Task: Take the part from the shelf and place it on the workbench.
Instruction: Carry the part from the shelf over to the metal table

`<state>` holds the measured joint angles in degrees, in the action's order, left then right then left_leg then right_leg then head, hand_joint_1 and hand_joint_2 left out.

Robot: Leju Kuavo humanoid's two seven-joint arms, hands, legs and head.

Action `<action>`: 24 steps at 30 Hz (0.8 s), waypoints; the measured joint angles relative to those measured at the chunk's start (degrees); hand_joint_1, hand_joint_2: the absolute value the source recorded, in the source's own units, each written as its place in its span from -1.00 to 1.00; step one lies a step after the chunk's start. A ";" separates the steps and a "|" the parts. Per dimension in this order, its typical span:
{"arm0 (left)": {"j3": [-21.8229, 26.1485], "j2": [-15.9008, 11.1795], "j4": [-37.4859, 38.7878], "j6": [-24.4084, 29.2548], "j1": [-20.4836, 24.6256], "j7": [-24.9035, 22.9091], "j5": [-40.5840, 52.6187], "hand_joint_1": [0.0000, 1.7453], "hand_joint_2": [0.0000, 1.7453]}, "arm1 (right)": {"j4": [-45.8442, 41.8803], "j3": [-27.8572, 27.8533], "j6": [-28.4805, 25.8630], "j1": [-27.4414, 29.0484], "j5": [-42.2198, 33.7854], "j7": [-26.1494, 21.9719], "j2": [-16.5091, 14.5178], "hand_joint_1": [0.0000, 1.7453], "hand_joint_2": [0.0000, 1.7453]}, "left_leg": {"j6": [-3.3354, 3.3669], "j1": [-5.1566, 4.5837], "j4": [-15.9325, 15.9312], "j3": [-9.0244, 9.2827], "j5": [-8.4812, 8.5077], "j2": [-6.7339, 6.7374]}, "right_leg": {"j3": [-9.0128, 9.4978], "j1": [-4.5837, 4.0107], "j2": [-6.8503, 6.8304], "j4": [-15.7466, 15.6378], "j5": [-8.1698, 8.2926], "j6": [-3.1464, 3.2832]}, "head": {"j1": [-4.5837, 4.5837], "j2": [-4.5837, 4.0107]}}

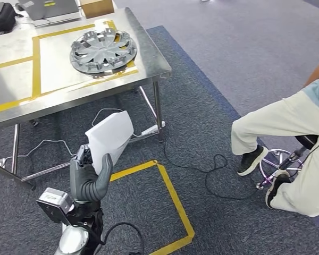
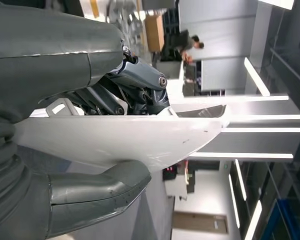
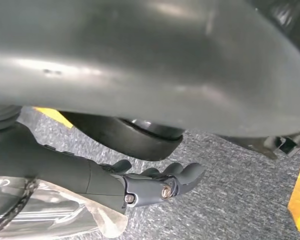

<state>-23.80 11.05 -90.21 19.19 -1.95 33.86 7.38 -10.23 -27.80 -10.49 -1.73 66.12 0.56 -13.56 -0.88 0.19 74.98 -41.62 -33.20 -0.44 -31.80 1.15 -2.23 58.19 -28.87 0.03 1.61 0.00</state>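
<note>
Steel workbench (image 1: 49, 79) ahead; left hand (image 1: 90, 178) grips smooth white curved part (image 1: 109, 135).

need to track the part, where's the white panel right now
In the head view the white panel is low and left of centre, held by the left robot hand above the carpet, just in front of the steel workbench.

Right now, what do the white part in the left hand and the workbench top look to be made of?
White part: probably moulded plastic, smooth, slightly glossy, thin curved shell. Workbench top: seemingly brushed metal, dull grey sheen, yellow tape lines on it.
</note>
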 joint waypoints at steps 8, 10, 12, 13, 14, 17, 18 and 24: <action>0.15 0.02 -0.02 0.06 0.27 0.20 -0.54 1.00 1.00 | -0.01 -0.01 0.24 -0.28 0.18 0.17 -0.03 -1.00 -1.00 | 2.10 -1.18 -15.77 7.05 6.88 4.68 | 1.75 -0.63 -5.20 -0.16 -1.67 -1.81 | -0.10 0.00; 0.25 0.14 -0.02 0.13 0.32 0.26 -0.60 1.00 1.00 | -0.01 -0.01 0.75 -0.42 -0.12 0.37 -0.03 -1.00 -1.00 | 2.76 -0.86 -16.13 7.22 7.03 3.43 | 1.35 -0.45 -3.43 1.20 -2.93 -2.44 | -0.29 0.00; 0.28 0.34 -0.02 0.17 0.47 0.32 -0.60 1.00 1.00 | 0.00 -0.05 1.23 -0.39 -0.48 0.71 -0.03 -1.00 -1.00 | 3.34 -0.60 -16.32 7.35 7.08 2.47 | -1.51 -0.27 0.20 6.90 -5.84 -2.76 | -0.65 0.00; 0.28 0.39 -0.01 0.18 0.50 0.33 -0.60 1.00 1.00 | 0.00 -0.09 1.35 -0.32 -0.59 0.90 -0.03 -1.00 -1.00 | 3.54 -0.60 -16.31 7.36 7.03 2.00 | -3.70 -0.25 1.26 10.86 -7.36 -2.81 | -0.77 0.00; 0.29 0.42 0.01 0.19 0.49 0.33 -0.62 1.00 1.00 | 0.00 -0.14 1.45 -0.26 -0.65 1.12 -0.02 -1.00 -1.00 | 3.65 -0.63 -16.30 7.39 6.97 1.55 | -5.70 -0.26 1.73 14.09 -8.17 -2.84 | -0.81 0.00; 0.32 0.40 0.05 0.33 0.46 0.33 -0.69 1.00 1.00 | 0.00 -0.40 1.77 -0.19 -0.86 1.44 0.01 -1.00 -1.00 | 3.64 -0.72 -16.25 7.84 6.67 0.38 | -6.55 -0.30 1.99 12.41 -4.28 -2.58 | -0.82 0.00; 0.32 0.41 0.05 0.40 0.47 0.33 -0.72 1.00 1.00 | 0.00 -0.51 1.85 -0.20 -0.92 1.57 0.01 -1.00 -1.00 | 3.51 -0.72 -16.24 8.08 6.48 0.12 | -5.12 -0.31 2.01 8.50 -1.85 -2.39 | -0.84 0.00; 0.37 0.43 0.04 0.70 0.54 0.16 -1.35 1.00 1.00 | 0.00 -0.77 2.39 -0.16 -1.01 2.28 -0.02 -1.00 -1.00 | 2.05 -0.85 -15.92 8.17 5.83 -0.31 | -1.12 -0.57 2.34 0.22 0.55 -1.22 | -0.74 0.00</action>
<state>-23.43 11.47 -90.17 19.89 -1.41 34.01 6.03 -10.23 -28.56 -8.10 -1.90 65.12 2.84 -13.58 1.16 -0.66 59.06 -33.45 -27.37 -0.75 -32.92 0.58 0.11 58.41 -28.32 -1.19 0.87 0.00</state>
